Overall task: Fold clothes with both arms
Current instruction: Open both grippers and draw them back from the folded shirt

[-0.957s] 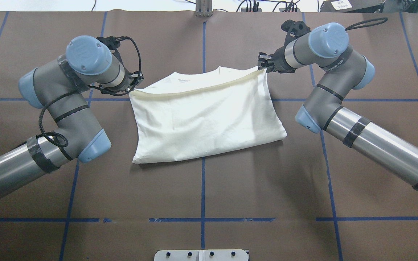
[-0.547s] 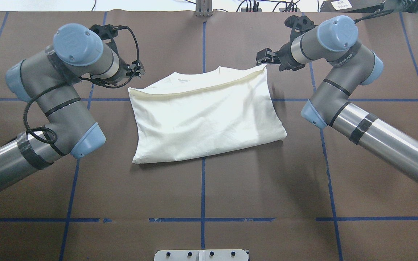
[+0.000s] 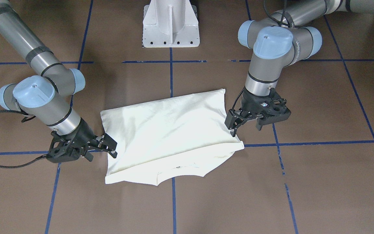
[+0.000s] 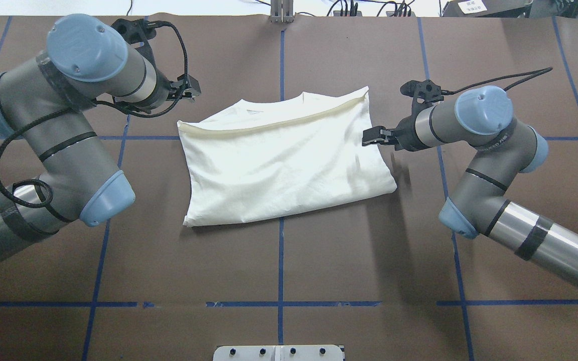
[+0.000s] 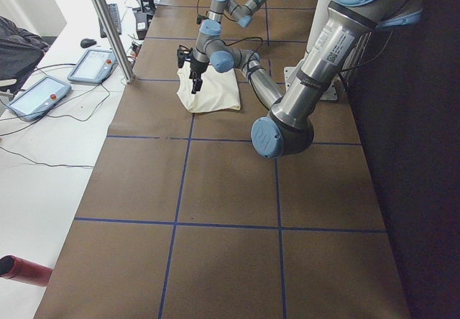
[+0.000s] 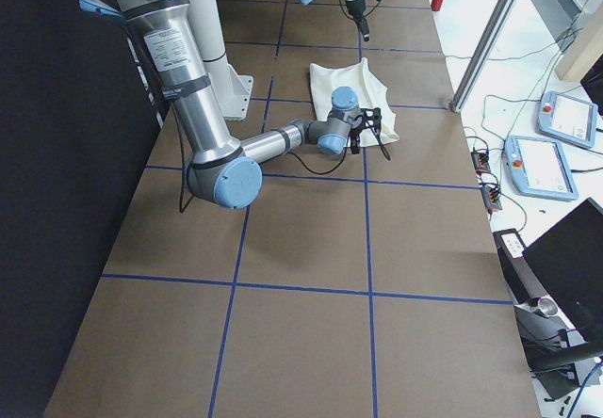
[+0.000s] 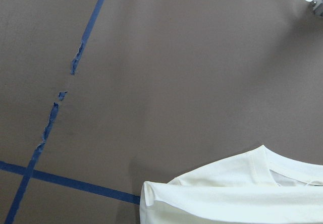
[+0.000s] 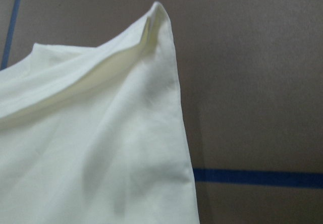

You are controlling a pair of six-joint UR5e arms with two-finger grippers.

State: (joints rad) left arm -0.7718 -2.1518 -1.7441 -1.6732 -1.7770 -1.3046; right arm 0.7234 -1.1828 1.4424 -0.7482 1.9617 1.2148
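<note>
The clothes [image 4: 284, 160] are one cream shirt lying folded in half on the brown table, plain side up, its neckline at the far edge [image 3: 177, 167]. My left gripper [image 4: 188, 93] hangs open above the table, just beyond the shirt's far left corner, and the front view shows its fingers [image 3: 246, 127] spread with nothing between them. My right gripper [image 4: 372, 136] is open beside the shirt's right edge, close to the cloth [image 3: 101, 151]. The left wrist view shows the shirt's corner and collar [image 7: 227, 199]. In the right wrist view the folded corner [image 8: 101, 148] stands up in a peak.
Blue tape lines [image 4: 280, 260] grid the table. The white pedestal base [image 3: 170, 24] stands at the near side behind the shirt. A metal post [image 4: 281, 12] sits at the far edge. Control tablets [image 6: 542, 154] lie on a side bench.
Both grippers have come off the shirt's far corners. The left arm rose. The right gripper moved nearer along the shirt's right edge.
</note>
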